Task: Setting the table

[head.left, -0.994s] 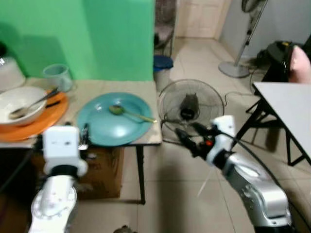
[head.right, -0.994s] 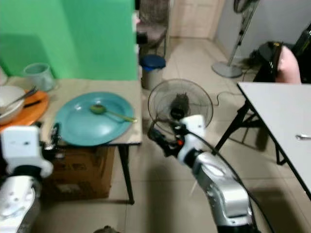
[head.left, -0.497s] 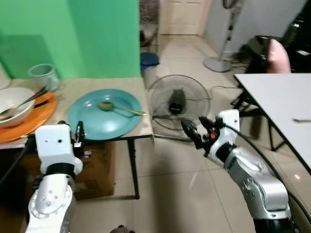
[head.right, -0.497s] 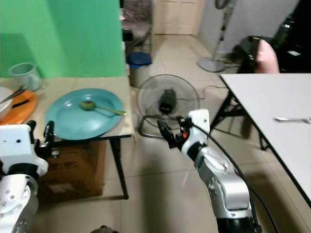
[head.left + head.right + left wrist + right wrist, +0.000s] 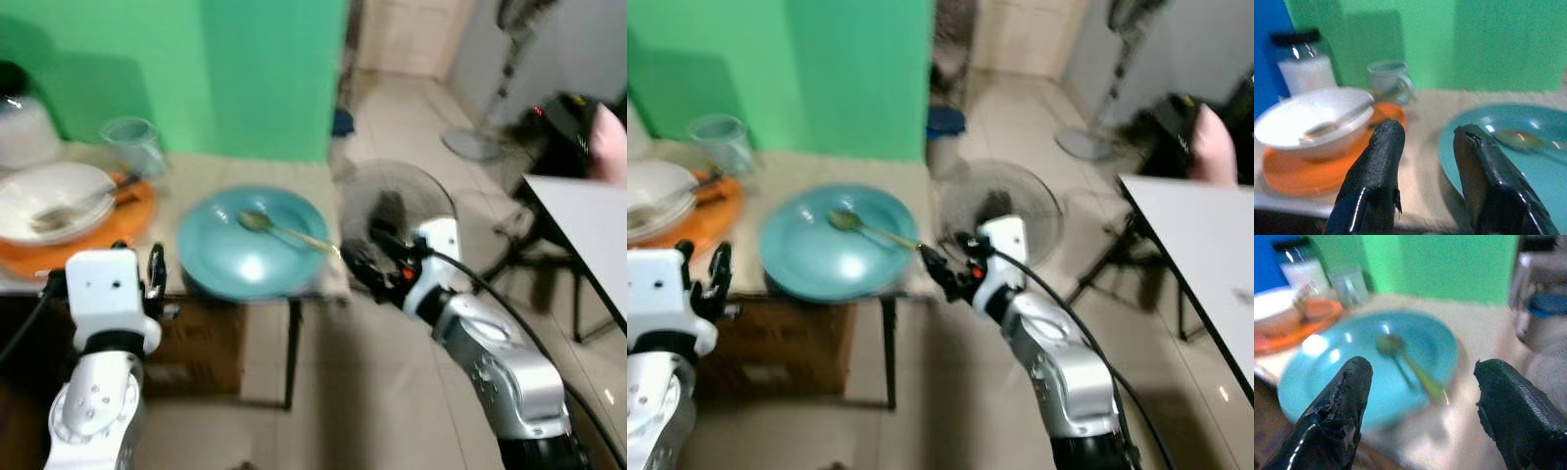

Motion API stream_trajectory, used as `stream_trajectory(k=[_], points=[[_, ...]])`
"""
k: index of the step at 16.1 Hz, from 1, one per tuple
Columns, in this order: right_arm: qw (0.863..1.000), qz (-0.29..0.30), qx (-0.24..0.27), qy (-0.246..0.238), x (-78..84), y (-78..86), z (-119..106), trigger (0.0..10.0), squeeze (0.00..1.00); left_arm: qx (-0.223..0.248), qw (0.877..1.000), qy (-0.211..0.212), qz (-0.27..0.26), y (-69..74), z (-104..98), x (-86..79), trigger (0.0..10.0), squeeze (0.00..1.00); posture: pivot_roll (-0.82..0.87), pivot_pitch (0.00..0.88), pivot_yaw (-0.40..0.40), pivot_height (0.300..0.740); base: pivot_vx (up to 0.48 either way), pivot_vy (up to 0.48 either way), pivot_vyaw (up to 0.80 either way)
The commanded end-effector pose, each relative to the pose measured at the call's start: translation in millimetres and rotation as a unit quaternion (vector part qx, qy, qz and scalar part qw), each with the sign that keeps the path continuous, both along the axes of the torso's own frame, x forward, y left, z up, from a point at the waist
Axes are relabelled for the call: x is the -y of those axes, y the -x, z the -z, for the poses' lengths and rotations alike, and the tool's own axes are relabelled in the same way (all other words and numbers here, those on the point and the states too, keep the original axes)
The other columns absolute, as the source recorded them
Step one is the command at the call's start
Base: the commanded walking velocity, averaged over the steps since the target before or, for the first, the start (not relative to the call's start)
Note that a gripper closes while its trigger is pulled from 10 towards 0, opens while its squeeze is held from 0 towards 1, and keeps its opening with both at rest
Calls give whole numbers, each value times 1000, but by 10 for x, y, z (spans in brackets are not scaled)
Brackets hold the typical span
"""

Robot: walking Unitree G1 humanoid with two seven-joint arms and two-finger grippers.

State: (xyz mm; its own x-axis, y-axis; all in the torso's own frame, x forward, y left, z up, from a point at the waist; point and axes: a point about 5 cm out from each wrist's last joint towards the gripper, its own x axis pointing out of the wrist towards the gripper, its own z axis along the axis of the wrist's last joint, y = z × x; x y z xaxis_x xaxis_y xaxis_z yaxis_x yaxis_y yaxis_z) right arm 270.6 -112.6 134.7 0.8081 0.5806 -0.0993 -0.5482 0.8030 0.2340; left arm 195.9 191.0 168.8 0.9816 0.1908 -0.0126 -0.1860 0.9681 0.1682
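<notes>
A teal plate (image 5: 253,243) lies at the right end of a low beige table (image 5: 211,176), with a gold-green spoon (image 5: 279,227) resting in it. My right gripper (image 5: 361,257) hangs open just off the table's right edge, well above the plate rim; the plate (image 5: 1352,377) and spoon (image 5: 1400,357) show between its wide-apart fingers (image 5: 1337,416). My left gripper (image 5: 154,274) is open at the table's front edge. Its fingers (image 5: 1374,181) frame the gap between the teal plate (image 5: 1528,147) and a white bowl (image 5: 1312,120) holding a spoon on an orange plate (image 5: 1303,171).
A pale cup (image 5: 132,145) and a white jar (image 5: 24,127) stand at the back of the table before a green wall. A cardboard box (image 5: 201,343) sits under it. A floor fan (image 5: 397,206) stands behind my right gripper. A white table (image 5: 588,225) is at the right.
The whole picture has swung and blurred, so the camera has moved. My right gripper now sits closer to the teal plate's right rim. The dishes lie as before.
</notes>
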Motion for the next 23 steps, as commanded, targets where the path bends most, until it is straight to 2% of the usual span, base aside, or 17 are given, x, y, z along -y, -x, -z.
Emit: stream_trajectory(k=[1,3,4,7,9,10,11,12,14,16,17,18,21,22,23], points=[[1000,30,-5,-6,147,-13,15,10000,0,7,1000,3,14,-6,-37,58,10000,0,1,0,-31,740,431,0,0],[999,37,-2,-8,178,-35,2,10000,0,0,1000,3,17,-6,-22,65,10000,0,7,0,-34,740,191,0,0],[999,41,1,-6,204,-51,-4,10000,0,-3,999,17,33,-6,-6,101,10000,0,5,0,-35,740,0,0,0],[999,37,24,14,289,-103,-64,10000,0,-14,997,3,70,-4,13,170,10000,0,2,0,-34,740,0,0,0],[999,-8,34,9,315,-152,-140,10000,0,-23,994,-5,104,-14,10,212,10000,0,0,0,-34,740,0,0,0],[998,-41,40,17,295,-175,-170,10000,710,-33,992,-15,124,-20,22,223,10000,0,-2,0,-32,740,0,0,0],[997,-55,42,18,280,-182,-182,10000,890,-37,990,-18,131,-22,28,224,10000,0,-4,0,-31,740,0,0,0],[994,-96,41,28,216,-202,-201,10000,1000,-46,988,-22,145,-24,41,217,10000,0,-11,0,-26,740,0,0,0],[977,-185,25,104,0,-228,-168,10000,1000,-74,979,-41,184,-14,81,171,10000,0,-12,0,-27,740,0,0,0],[967,-210,8,145,-164,-276,-125,10000,1000,-94,970,-55,216,3,91,135,10000,0,-8,0,-30,740,0,0,0],[953,-230,8,198,-291,-289,-76,10000,902,-105,958,-63,258,39,82,150,10000,0,-7,0,-30,740,0,0,0],[945,-236,4,224,-367,-291,-44,10000,0,-108,950,-64,287,69,74,180,10000,0,-6,0,-30,740,0,0,0],[940,-230,-25,252,-462,-313,3,10000,0,-125,927,-66,347,140,86,257,10000,0,-5,0,-33,740,0,0,0],[939,-220,-33,261,-468,-327,16,4039,0,-131,921,-71,361,159,100,281,10000,0,-9,0,-31,740,0,0,0],[941,-211,-40,260,-470,-344,17,39,0,-134,917,-73,367,166,114,293,10000,0,-12,0,-30,740,0,0,0]])
